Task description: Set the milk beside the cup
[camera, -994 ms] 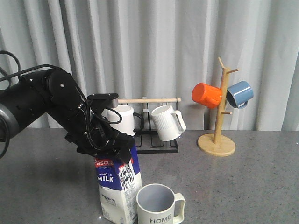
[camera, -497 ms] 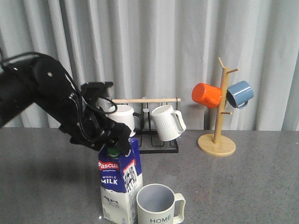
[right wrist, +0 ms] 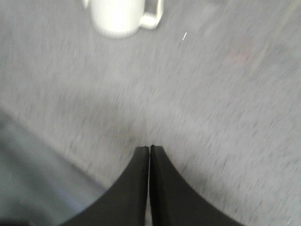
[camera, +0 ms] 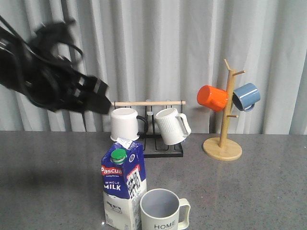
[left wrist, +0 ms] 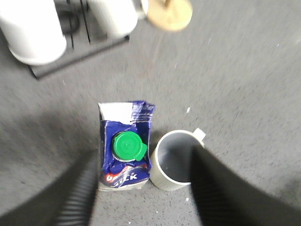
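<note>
I see the milk [camera: 123, 188] standing upright on the worktop [camera: 249, 191], touching the cup [camera: 164, 210], my left claw [left wrist: 141, 197] spread high above it, my right claw [right wrist: 149, 149] pressed together.

The left arm [camera: 53, 86] is matte black with looping black cables; both grippers have smooth black tapered fingers [right wrist: 141, 188].
</note>
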Tool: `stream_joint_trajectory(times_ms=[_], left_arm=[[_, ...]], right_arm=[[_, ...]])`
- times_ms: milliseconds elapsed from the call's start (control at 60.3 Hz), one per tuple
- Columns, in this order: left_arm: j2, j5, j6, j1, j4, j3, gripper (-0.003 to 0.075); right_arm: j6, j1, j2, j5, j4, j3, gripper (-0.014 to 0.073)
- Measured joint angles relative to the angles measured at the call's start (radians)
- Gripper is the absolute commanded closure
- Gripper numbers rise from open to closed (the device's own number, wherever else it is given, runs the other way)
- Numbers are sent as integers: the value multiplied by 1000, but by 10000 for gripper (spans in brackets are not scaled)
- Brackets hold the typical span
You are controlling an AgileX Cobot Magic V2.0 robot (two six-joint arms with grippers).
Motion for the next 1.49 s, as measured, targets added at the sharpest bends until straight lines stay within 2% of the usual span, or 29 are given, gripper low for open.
stream_joint_trajectory(times_ms=[99,249,348,464,547,829,994,1177,1492], left_arm=[[-87,0,5,0,38,0,730],[-210,7,19,0,113,-2,729],[-293,7,23,0,143,13,728],[-412,7,23,0,157,108,728],[-513,-12,23,0,171,232,728],[-825,-212,-16,0,184,635,728],[-928,-225,-22,0,181,789,728],[-982,-171,-22,0,180,857,728],[-985,-138,-18,0,188,863,728]], right_arm=[[87,0,0,-77,-49,0,598],[270,0,0,-176,-186,0,598],[384,0,0,-192,-302,0,598],[520,0,0,-189,-404,0,598],[578,0,0,-184,-428,0,598],[607,0,0,-151,-431,0,598],[608,0,0,-148,-433,0,598],[608,0,0,-148,-434,0,598],[608,0,0,-148,-434,0,598]])
